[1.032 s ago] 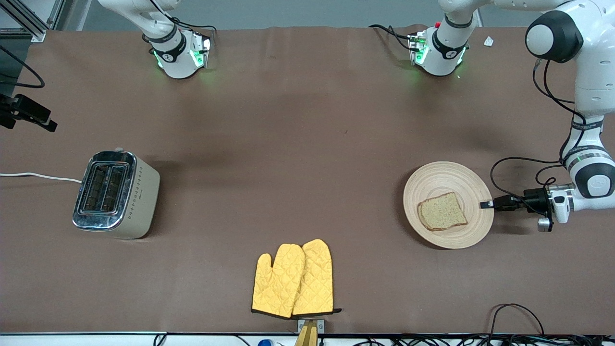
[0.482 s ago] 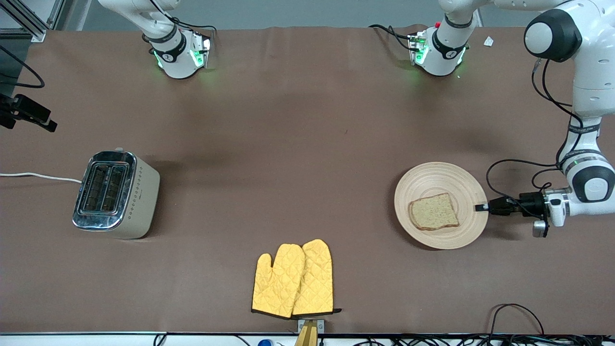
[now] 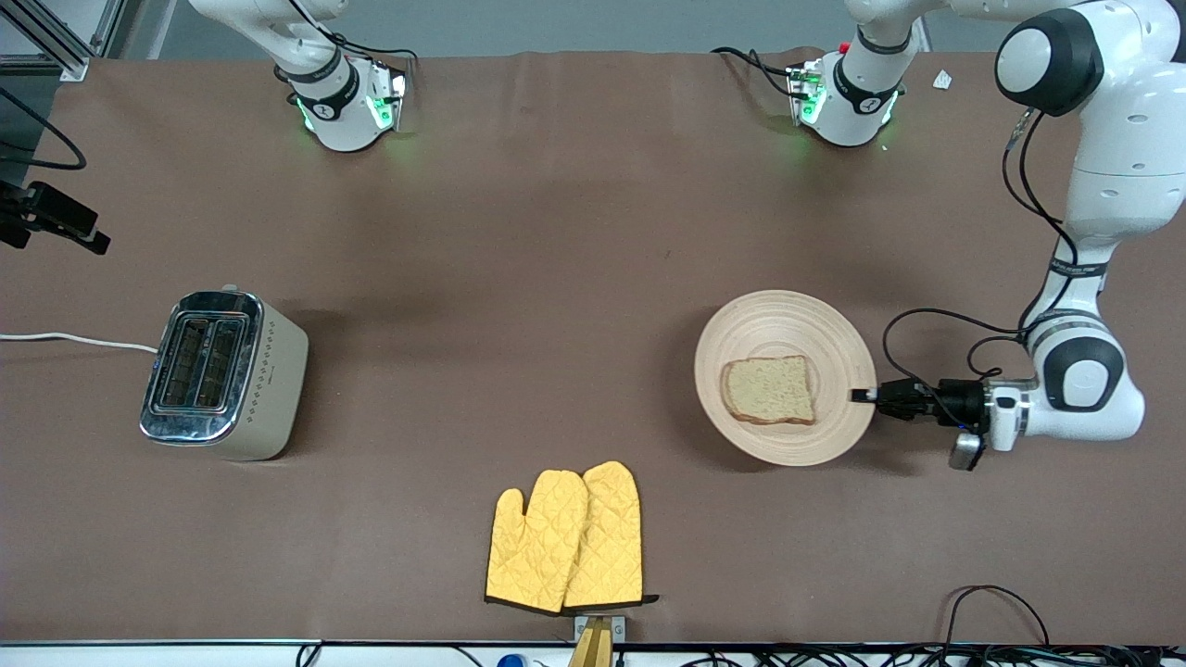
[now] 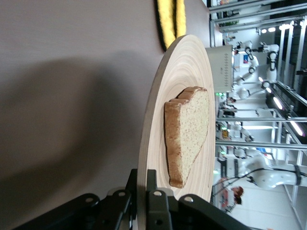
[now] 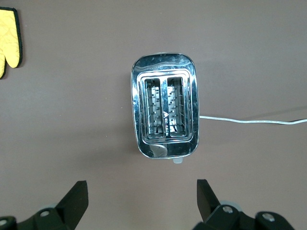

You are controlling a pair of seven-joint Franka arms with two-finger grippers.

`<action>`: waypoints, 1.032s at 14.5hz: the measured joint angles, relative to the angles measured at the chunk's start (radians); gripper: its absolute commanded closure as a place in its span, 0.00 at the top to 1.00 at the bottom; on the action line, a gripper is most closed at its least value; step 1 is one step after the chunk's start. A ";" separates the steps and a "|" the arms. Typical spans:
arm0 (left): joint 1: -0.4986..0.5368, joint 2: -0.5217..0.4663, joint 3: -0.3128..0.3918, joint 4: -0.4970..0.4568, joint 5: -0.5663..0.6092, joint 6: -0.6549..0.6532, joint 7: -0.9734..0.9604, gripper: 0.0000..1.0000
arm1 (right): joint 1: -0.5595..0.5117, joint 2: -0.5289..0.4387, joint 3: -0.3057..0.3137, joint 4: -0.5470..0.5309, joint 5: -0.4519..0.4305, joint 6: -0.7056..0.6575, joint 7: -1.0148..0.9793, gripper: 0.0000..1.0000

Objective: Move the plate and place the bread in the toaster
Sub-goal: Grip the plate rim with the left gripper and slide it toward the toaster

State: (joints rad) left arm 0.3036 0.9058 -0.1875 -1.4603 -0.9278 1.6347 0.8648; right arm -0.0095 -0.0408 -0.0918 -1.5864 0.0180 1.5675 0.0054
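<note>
Toward the left arm's end of the table, the plate point(image 3: 786, 378) carries the bread point(image 3: 769, 390), one slice lying flat near the plate's middle. At the plate's edge, the left gripper point(image 3: 864, 396) lies low and level, its fingers pinching the rim; in the left wrist view the black fingers point(image 4: 152, 191) clamp the wooden rim point(image 4: 144, 158) from both faces, with the bread point(image 4: 186, 134) just beside them. Well apart from the plate, toward the right arm's end of the table, the toaster point(image 3: 222, 373) stands upright with both slots bare and its white cord point(image 3: 74, 340) trailing off toward the table's edge. High over the toaster hangs the right gripper point(image 5: 139, 203), fingers spread wide, waiting, its camera looking straight down on the chrome top point(image 5: 165, 111). Nearer to the front camera, a pair of yellow oven mitts point(image 3: 565, 538) lies flat by the table's edge
</note>
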 measured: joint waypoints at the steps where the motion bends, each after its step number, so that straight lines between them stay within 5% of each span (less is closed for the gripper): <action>1: -0.020 0.000 -0.017 -0.001 0.001 0.000 -0.014 0.00 | 0.000 0.000 0.000 0.000 0.000 0.000 0.000 1.00; 9: -0.288 0.000 -0.049 -0.011 -0.011 0.182 -0.038 0.00 | -0.001 0.000 -0.001 0.000 0.000 0.001 0.000 1.00; 15: -0.440 0.005 -0.070 -0.067 -0.189 0.406 -0.041 0.01 | 0.001 0.016 0.002 -0.003 0.002 -0.007 -0.018 1.00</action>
State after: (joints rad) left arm -0.1369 0.9113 -0.2579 -1.5273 -1.1171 2.0408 0.8240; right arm -0.0089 -0.0244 -0.0897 -1.5898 0.0195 1.5609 -0.0127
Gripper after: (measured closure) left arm 0.912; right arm 0.000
